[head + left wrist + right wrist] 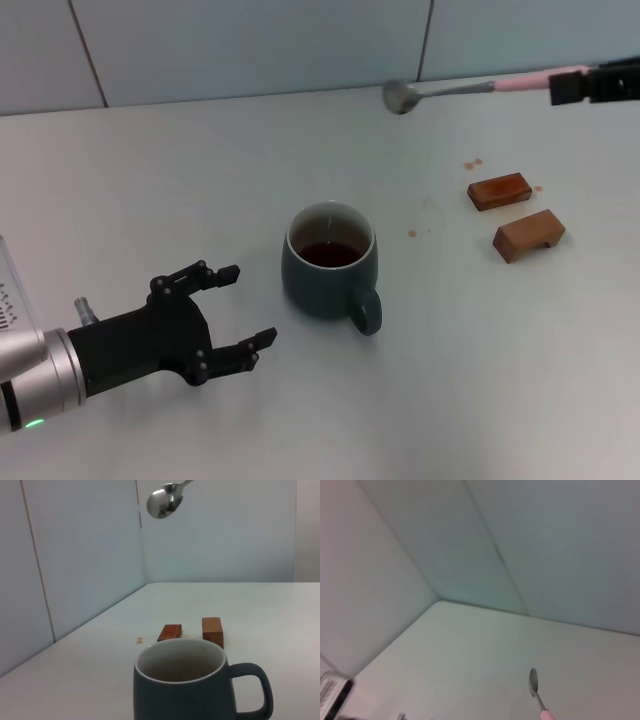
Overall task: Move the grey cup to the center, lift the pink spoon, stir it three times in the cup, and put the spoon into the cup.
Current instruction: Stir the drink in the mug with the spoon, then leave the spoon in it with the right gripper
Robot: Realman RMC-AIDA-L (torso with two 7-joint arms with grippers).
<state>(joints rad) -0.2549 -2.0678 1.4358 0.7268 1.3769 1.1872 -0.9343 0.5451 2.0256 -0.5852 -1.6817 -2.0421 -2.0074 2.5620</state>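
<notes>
The grey cup (329,265) stands upright near the table's middle with brown liquid inside and its handle toward the front right; the left wrist view shows the grey cup (190,692) close up. My left gripper (236,310) is open just left of the cup, apart from it. The pink spoon (470,88) hangs level in the air at the upper right, its metal bowl (399,96) pointing left. My right gripper (592,84) is shut on its pink handle. The spoon's bowl (162,501) also shows high above the cup, and the spoon (536,687) appears in the right wrist view.
Two brown wooden blocks (499,190) (528,235) lie on the table right of the cup, with small brown stains (472,163) near them. A tiled wall (250,45) runs along the table's back edge.
</notes>
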